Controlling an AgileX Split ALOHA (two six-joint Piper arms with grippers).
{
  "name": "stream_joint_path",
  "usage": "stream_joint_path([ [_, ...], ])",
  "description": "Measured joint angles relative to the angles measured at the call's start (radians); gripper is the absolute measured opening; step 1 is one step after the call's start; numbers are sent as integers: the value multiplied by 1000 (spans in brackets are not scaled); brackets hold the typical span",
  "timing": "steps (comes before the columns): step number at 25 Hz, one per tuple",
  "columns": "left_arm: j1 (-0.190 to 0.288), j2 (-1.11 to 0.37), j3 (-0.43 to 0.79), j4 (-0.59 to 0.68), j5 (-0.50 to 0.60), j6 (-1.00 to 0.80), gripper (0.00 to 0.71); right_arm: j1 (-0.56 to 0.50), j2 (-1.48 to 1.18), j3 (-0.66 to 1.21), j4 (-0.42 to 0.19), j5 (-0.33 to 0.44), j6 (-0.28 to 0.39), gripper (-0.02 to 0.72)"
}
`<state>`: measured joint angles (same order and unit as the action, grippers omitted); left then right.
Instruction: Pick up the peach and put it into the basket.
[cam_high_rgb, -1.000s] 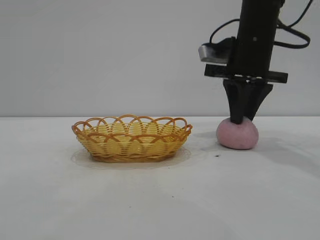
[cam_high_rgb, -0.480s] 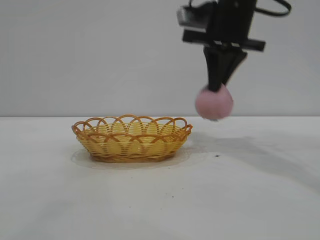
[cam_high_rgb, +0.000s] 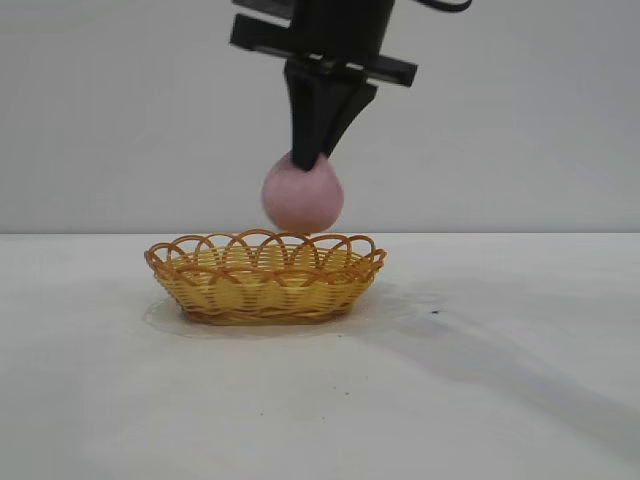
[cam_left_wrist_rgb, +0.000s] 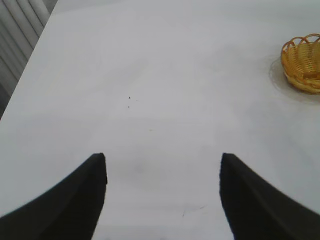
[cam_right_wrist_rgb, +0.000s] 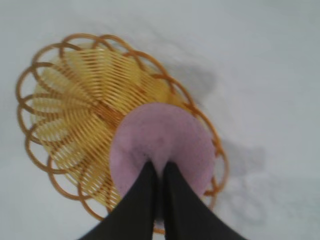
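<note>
A plain white bench stands before a grey wall. Off to the left, the left tool hangs released over bare bench. The basket sits left of centre; just above its right half hangs the peach, pinched at its tip by the clenched right tool. Carrying is the step in hand; next comes lowering and letting go. Only the right wrist view shows the peach over the basket's inside, not centred.

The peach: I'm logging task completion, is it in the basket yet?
Not yet. The peach hangs above the basket, clear of its rim, pinched at its top by the shut right gripper.
</note>
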<state>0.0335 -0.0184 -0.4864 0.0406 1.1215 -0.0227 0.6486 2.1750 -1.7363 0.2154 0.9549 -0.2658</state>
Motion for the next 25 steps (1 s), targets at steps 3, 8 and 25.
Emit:
stream_joint_path([
  [3,0,0,0,0,0,0,421,2,4,0,2,-4,5,97],
  [8,0,0,0,0,0,0,421,2,-28,0,-76,-9,88,359],
  [25,0,0,0,0,0,0,421,-439,-140,107,-349,221,434,389],
])
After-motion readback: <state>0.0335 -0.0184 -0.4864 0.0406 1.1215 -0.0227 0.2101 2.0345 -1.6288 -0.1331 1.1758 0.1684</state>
